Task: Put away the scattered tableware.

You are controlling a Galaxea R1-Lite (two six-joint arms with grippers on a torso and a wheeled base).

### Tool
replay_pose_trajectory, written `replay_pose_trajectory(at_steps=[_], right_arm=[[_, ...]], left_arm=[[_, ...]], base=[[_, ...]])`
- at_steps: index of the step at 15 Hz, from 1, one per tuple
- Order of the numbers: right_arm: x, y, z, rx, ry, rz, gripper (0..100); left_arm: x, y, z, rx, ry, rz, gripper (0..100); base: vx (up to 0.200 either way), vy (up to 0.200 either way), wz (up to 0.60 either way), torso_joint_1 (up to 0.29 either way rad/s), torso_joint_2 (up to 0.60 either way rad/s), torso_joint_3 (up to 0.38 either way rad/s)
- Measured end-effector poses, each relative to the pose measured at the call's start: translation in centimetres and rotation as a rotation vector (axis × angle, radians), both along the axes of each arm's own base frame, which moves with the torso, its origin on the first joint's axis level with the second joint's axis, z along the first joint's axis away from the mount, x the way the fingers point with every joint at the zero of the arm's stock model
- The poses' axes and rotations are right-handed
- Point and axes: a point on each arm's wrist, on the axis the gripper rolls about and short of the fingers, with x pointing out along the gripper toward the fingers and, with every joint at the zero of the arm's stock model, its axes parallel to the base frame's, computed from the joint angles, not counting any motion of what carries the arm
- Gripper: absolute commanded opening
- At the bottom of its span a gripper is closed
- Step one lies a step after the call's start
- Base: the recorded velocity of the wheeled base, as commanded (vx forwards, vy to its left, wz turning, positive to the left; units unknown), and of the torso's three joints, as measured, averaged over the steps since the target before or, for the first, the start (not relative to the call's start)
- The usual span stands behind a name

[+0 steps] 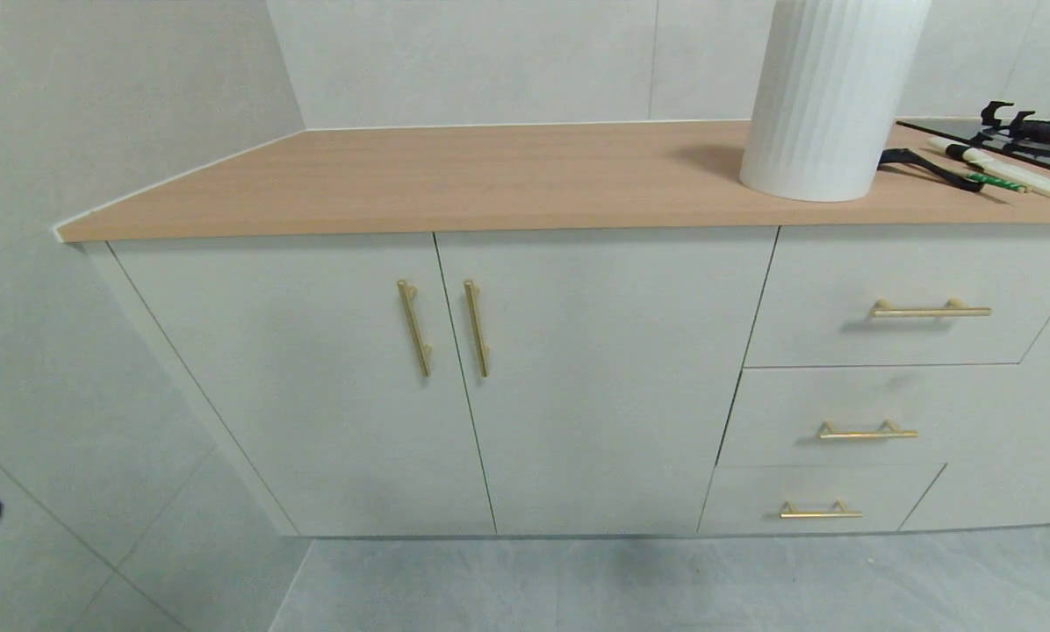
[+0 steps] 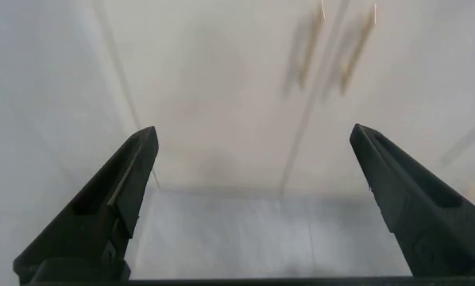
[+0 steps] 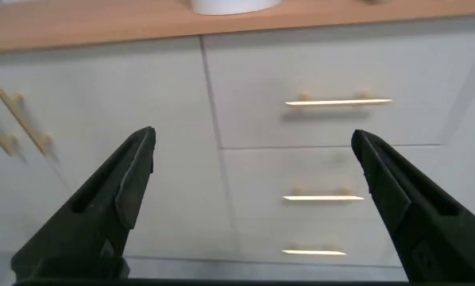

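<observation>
The loose utensils lie at the far right of the counter [image 1: 455, 171], seen from the head camera: a black-handled utensil [image 1: 924, 167], a long white utensil [image 1: 1008, 171] and a thin green piece [image 1: 995, 183], bunched together just beside the foot of a tall white ribbed container [image 1: 828, 96]. What kind of utensil each one is cannot be told. Behind them is the edge of a black stove [image 1: 1030, 136].

Both claws are well apart from these things, low down in front of the cabinet.

The right claw [image 3: 253, 137] has its two black fingers [image 3: 118, 191] spread wide, with nothing between them and nothing touched. It faces the stack of three drawers. The top drawer handle [image 3: 338, 101], the middle drawer handle [image 3: 323, 197] and the bottom drawer handle [image 3: 313, 252] show in the gap. The base of the white container [image 3: 225, 5] shows above on the counter edge. Of the utensils, only a dark tip shows at the top edge of this camera's frame.

The left claw [image 2: 253, 133] is likewise wide open and empty. Its fingers [image 2: 110, 206] frame the two cabinet doors, whose paired gold door handles [image 2: 305, 48] look blurred, and the grey floor [image 2: 261, 230] below. Counter and utensils fall outside this frame.

From the head camera the two doors [image 1: 314, 377] sit left of the drawers [image 1: 911, 263], all closed.
</observation>
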Motion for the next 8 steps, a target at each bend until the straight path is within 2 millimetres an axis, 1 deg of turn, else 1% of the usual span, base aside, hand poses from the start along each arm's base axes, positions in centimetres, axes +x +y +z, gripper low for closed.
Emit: replay_pose_trajectory(at_steps=[2,4,6,7,8], right_arm=[[-3.2,-0.8,-1.0,-0.051,-0.011,-0.049,100],[-6.5,-1.3,-2.5,-0.096,-0.034,-0.114,100],[-8.9,-1.2,-3.7,-0.121,-0.072,-0.15,100],[-9.7,-1.1,-4.4,-0.129,-0.083,-0.164,100],[-10.3,-1.1,-4.6,-0.123,-0.113,-0.174,100]], left_arm=[[-2.5,0.7,-0.2,0.002,-0.092,0.047,100],[-5.0,1.1,-0.9,0.015,-0.169,0.104,100],[-6.7,1.1,-1.6,0.017,-0.233,0.132,100],[-7.3,1.0,-2.1,0.022,-0.257,0.152,100],[-7.7,0.9,-2.5,0.03,-0.273,0.16,100]], base=[[0.0,0.0,0.0,0.0,0.0,0.0],[0.0,0.0,0.0,0.0,0.0,0.0],[0.0,0.0,0.0,0.0,0.0,0.0],[0.0,0.0,0.0,0.0,0.0,0.0],[0.0,0.0,0.0,0.0,0.0,0.0]])
